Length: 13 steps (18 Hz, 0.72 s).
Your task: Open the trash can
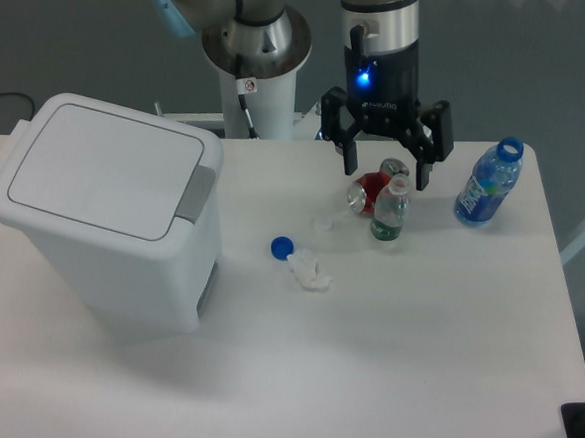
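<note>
The trash can (104, 208) is a large white bin standing on the left of the table, its flat lid (102, 168) shut, with a grey push tab (197, 193) on its right edge. My gripper (385, 170) hangs at the back centre-right, well to the right of the bin. Its fingers are spread wide and hold nothing. It hovers over a crushed red can (374, 187) and a small clear bottle (390, 213).
A blue water bottle (487, 184) without a cap stands at the right. A blue cap (282, 246) and a crumpled white tissue (309, 272) lie mid-table. The robot's base column (253, 78) is behind the table (383, 364).
</note>
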Available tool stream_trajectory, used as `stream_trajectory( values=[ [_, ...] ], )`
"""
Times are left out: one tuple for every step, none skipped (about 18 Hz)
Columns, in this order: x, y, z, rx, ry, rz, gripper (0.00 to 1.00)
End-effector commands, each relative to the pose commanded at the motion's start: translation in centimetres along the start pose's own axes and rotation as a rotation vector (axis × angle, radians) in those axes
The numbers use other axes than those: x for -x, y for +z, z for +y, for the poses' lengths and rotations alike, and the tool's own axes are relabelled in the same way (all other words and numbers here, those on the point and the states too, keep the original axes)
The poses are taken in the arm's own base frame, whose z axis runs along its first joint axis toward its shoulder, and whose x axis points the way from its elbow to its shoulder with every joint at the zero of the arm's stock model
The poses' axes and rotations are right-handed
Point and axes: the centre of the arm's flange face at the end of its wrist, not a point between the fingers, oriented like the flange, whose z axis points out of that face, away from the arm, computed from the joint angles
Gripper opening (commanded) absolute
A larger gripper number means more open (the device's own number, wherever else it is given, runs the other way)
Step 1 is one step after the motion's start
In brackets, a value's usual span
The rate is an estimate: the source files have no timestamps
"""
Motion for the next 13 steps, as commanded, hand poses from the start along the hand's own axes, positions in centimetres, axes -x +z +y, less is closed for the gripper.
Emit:
stream_trajectory(
  values=[
    [0.1, 0.0, 0.0, -0.003, 0.002, -0.005, 1.0],
    [0.1, 0.2, -0.2, -0.006, 0.004, -0.01, 1.0],
    [0.3, 0.6, -0.2, -0.006, 0.004, -0.01, 1.0],
    [0.4, 0.8, -0.2, -0.009, 0.004, -0.012, 1.0],
    [0.4, 0.8, -0.3, -0.01, 0.006, -0.012, 1.0],
    [0.4, 1.1, -0.3, -0.007, 0.005, -0.007, 1.0],
    [0.3, 1.5, -0.3, -0.005, 0.006, -0.001, 1.0],
    [0.1, 1.9, -0.2, 0.0, 0.005, 0.007, 1.0],
    [0.0, 2.3, -0.2, 0.003, 0.001, 0.014, 1.0],
    [-0.1, 2.7, -0.2, 0.006, -0.001, 0.022, 1.0],
    [-0.4, 3.0, -0.1, 0.008, 0.0, 0.027, 1.0],
    [-0.5, 3.1, 0.0, 0.01, -0.002, 0.03, 1.0],
    [-0.5, 3.1, 0.0, 0.011, -0.007, 0.031, 1.0]
  ],
)
